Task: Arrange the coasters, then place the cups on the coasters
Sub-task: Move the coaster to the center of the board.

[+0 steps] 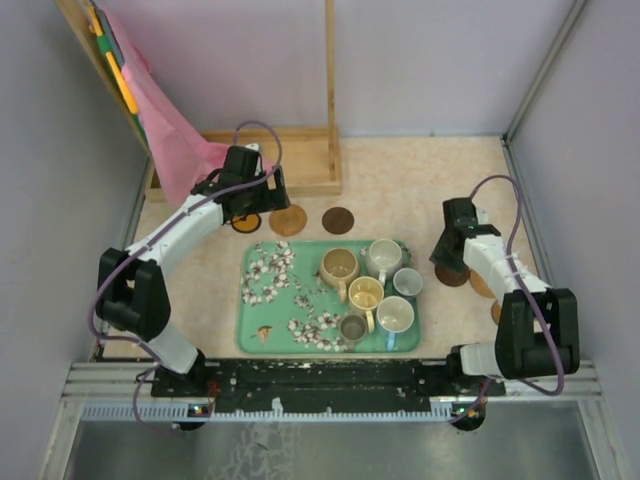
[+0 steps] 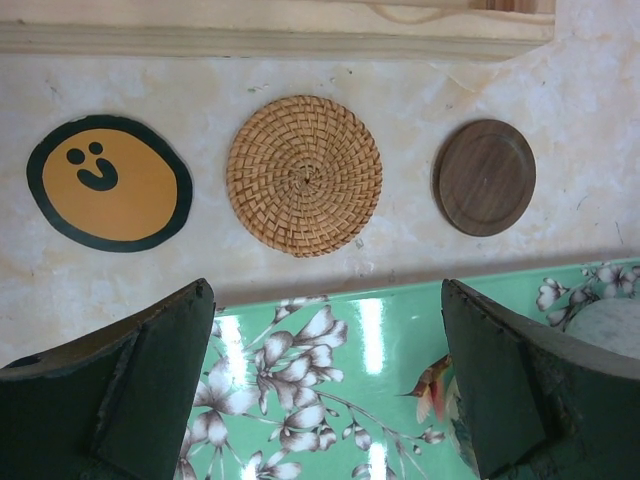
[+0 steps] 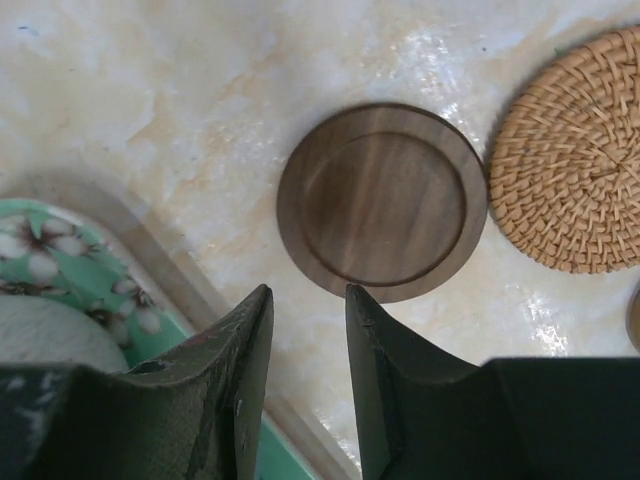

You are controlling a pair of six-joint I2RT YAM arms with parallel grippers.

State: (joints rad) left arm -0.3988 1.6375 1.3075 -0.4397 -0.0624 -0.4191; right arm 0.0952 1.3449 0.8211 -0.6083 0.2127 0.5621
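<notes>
Coasters look only partly arranged. Three lie in a spaced row just beyond the tips of the left claw [image 2: 328, 300], which is spread wide and holds nothing: a yellow smiley-face disc with a black rim [image 2: 110, 182] off to one side, a round woven rattan mat [image 2: 304, 175] straight ahead, and a dark wooden disc [image 2: 485, 178] on the other side. The right claw [image 3: 307, 300] has its fingers drawn near each other, a narrow gap between them and nothing in it. A second dark wooden round coaster [image 3: 382, 202] sits just past its tips, with another woven mat [image 3: 575, 165] close beside that; these probably need placing. Six small handled cups [image 1: 365, 293] stand bunched on the green floral tray [image 1: 275, 335] between the claws. None is on a coaster, so that whole step is left.
</notes>
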